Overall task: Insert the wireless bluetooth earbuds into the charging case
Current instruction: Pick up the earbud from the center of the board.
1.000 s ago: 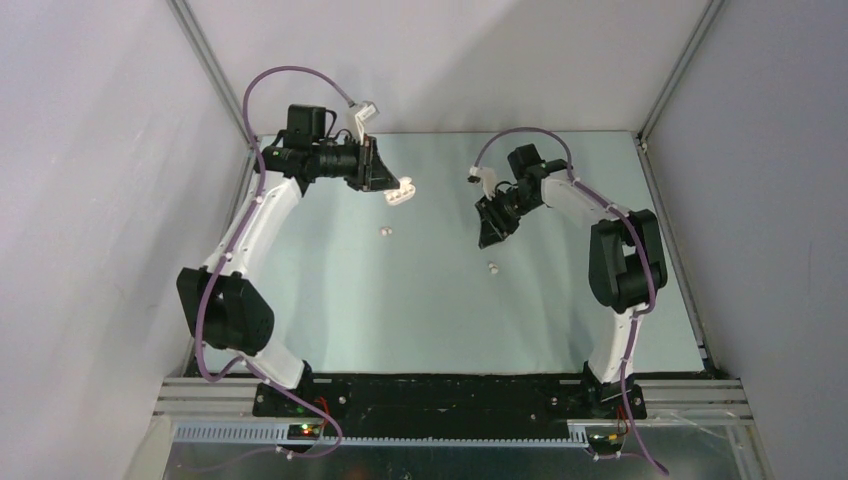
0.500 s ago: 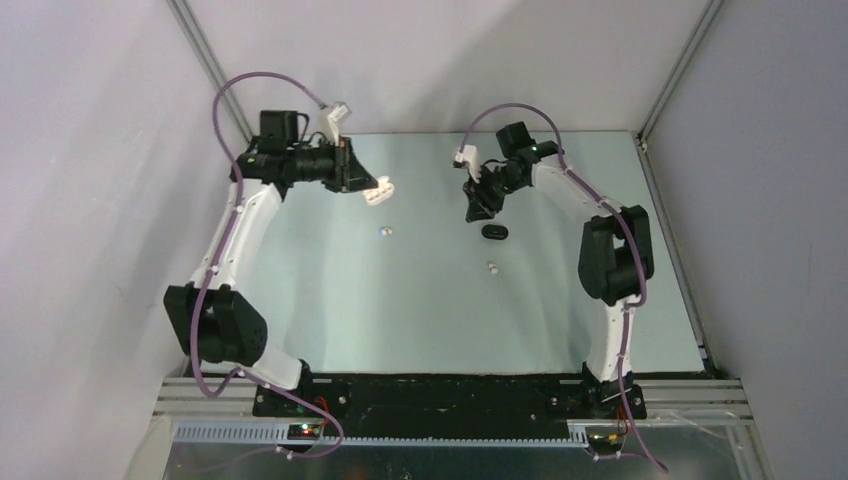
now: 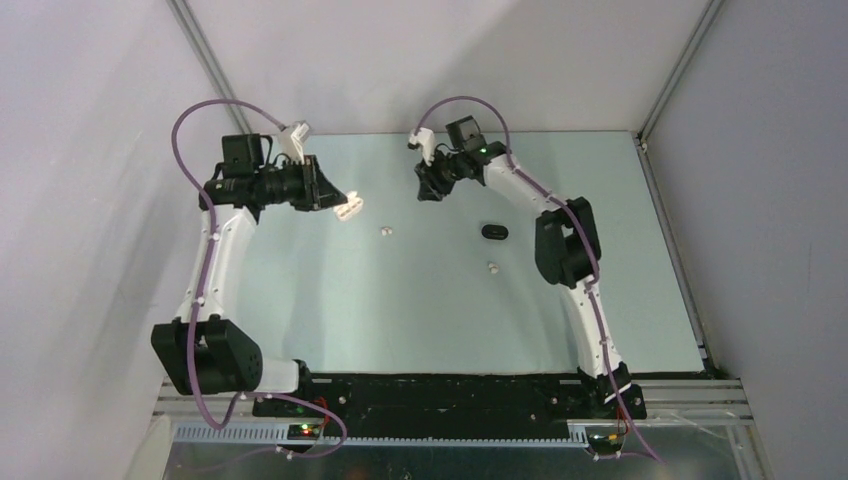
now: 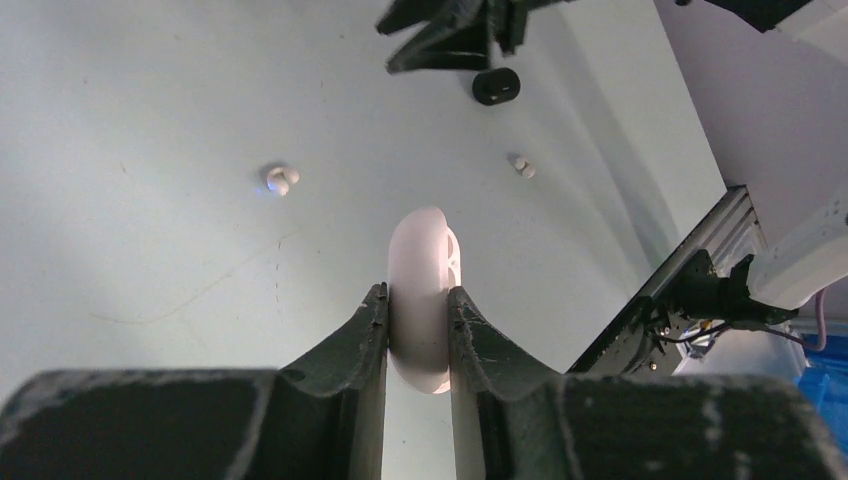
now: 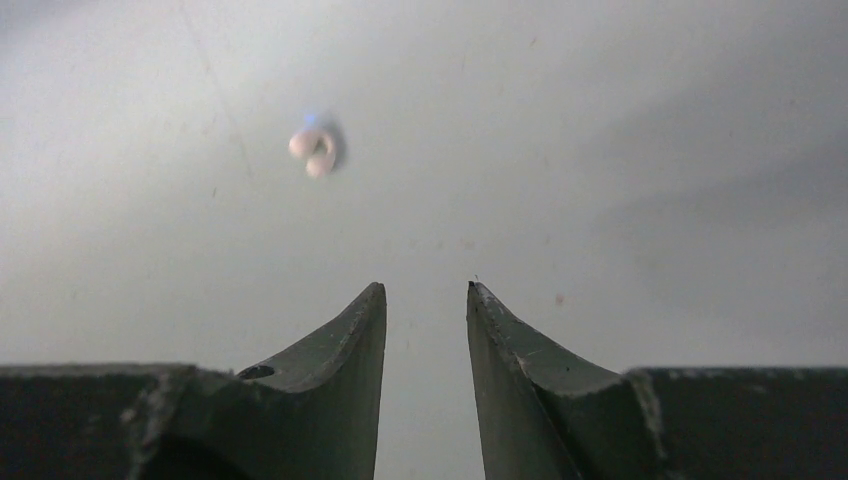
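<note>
left wrist view: white oval plastic charging case (image 4: pixel 421 250) is clamped edge-on between the left gripper (image 4: pixel 417 293) fingers, clear of the pale table (image 4: pixel 150 100); lid state cannot be told. a white bean-shaped earbud (image 4: pixel 280 179) lies upper left of frame, a second white earbud (image 4: pixel 520 166) upper right, near a black oval case (image 4: pixel 496 86). right wrist view: right gripper (image 5: pixel 425 292) jaws stand parted, nothing between; the first earbud sits upper left, ahead. judgement: it should be centred between the jaws, then pinched lightly, lest it squirt out.
</note>
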Controlling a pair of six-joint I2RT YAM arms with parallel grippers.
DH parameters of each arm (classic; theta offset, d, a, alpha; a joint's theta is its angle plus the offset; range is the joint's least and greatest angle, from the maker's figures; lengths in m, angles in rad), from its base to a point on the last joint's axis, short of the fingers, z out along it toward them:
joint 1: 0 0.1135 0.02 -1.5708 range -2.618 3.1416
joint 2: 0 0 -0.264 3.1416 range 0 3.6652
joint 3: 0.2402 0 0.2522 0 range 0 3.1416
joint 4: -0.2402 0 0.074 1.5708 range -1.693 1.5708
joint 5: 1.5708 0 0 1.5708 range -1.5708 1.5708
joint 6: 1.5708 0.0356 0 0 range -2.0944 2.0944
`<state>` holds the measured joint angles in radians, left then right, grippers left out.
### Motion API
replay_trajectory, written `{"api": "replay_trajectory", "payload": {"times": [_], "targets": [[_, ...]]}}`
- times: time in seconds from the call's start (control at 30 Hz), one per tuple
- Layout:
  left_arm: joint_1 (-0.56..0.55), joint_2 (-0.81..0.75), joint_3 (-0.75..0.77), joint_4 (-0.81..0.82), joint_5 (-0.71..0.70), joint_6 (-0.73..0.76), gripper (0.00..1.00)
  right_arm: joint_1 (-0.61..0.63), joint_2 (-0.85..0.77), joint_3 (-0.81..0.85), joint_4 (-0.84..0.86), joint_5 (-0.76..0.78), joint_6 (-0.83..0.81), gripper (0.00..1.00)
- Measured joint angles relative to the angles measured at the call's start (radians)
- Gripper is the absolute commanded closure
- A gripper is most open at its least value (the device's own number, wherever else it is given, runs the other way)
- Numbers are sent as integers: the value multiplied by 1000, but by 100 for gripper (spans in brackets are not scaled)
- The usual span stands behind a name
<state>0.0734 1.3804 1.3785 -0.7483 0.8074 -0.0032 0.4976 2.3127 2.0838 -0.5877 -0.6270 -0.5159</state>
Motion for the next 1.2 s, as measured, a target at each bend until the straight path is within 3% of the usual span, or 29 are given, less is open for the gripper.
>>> {"api": "replay_trajectory", "payload": {"times": [0.17, 0.3, 0.63, 1.2], "targets": [[13, -36, -50, -26, -17, 11, 100, 48, 118, 127, 105, 59, 124, 57], [22, -80, -82, -37, -25, 13, 100, 87, 177, 173, 153, 109, 126, 54], [52, -187, -96, -77, -47, 39, 100, 202, 248, 208, 171, 187, -39, 48], [72, -266, -142, -107, -58, 58, 100, 225, 268, 208, 130, 250, -270, 48]]}}
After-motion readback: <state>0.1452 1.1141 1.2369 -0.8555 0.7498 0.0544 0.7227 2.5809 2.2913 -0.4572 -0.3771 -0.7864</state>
